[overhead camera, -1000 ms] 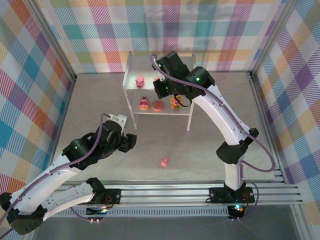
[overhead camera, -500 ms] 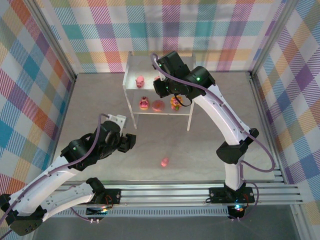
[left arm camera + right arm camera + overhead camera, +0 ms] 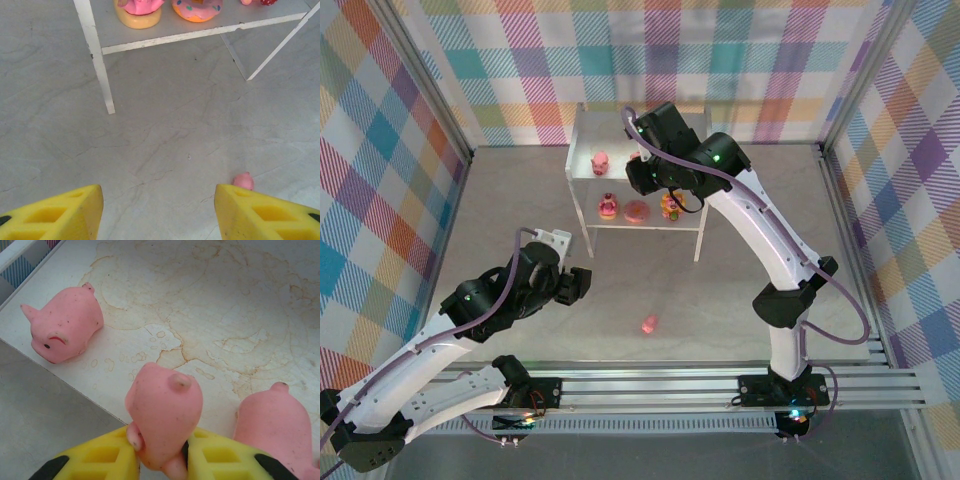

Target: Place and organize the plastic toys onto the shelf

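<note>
Pink plastic pig stands on end at the near edge of the stained white shelf top, its long axis roughly upright and its snout end unclear. Right gripper is narrowly parted, its yellow pads opening on either side of the pig. Left gripper gapes empty over the grey table.

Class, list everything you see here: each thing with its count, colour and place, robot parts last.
shelf: one, white, far middle of the table
top-tier pigs: three, pink, shelf top
loose pig: one, pink, table, nearer than the shelf
pink figure: one, yellow base, lower tier left
donut: one, pink, lower tier middle
mixed figure: one, yellow-orange-red, lower tier right
left gripper: one, yellow, open above the table
right gripper: one, yellow, flanking the middle top-tier pig
</note>
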### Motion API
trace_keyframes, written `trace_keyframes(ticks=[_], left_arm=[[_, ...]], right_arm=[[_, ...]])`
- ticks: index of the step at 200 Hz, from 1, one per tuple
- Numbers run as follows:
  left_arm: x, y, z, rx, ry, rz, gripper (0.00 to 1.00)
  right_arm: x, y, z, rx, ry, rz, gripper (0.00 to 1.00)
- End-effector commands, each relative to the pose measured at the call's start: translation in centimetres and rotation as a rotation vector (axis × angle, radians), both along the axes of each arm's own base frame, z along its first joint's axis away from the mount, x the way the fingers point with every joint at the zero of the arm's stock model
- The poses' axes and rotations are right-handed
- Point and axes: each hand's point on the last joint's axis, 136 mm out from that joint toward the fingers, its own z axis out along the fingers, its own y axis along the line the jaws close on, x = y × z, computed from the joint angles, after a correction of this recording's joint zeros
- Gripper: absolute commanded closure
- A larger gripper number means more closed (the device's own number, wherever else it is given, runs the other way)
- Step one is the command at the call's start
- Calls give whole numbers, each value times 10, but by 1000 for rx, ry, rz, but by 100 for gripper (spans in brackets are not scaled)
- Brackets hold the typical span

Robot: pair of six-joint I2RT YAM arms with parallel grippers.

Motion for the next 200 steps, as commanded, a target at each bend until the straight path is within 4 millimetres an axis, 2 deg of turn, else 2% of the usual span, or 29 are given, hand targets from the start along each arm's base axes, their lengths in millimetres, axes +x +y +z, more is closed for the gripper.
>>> trace_keyframes(ticks=[1, 45, 148, 200], left_arm=[[-1, 6, 5, 14, -17, 3, 39], [0, 6, 3, 16, -13, 2, 39], [1, 5, 3, 20, -13, 2, 39], [2, 5, 3, 17, -15, 3, 39]], right_arm=[[2, -5, 10, 15, -19, -21, 73], [2, -7, 12, 18, -26, -23, 71], [-2, -7, 16, 28, -26, -12, 62], [-4, -6, 20, 44, -27, -3, 61]])
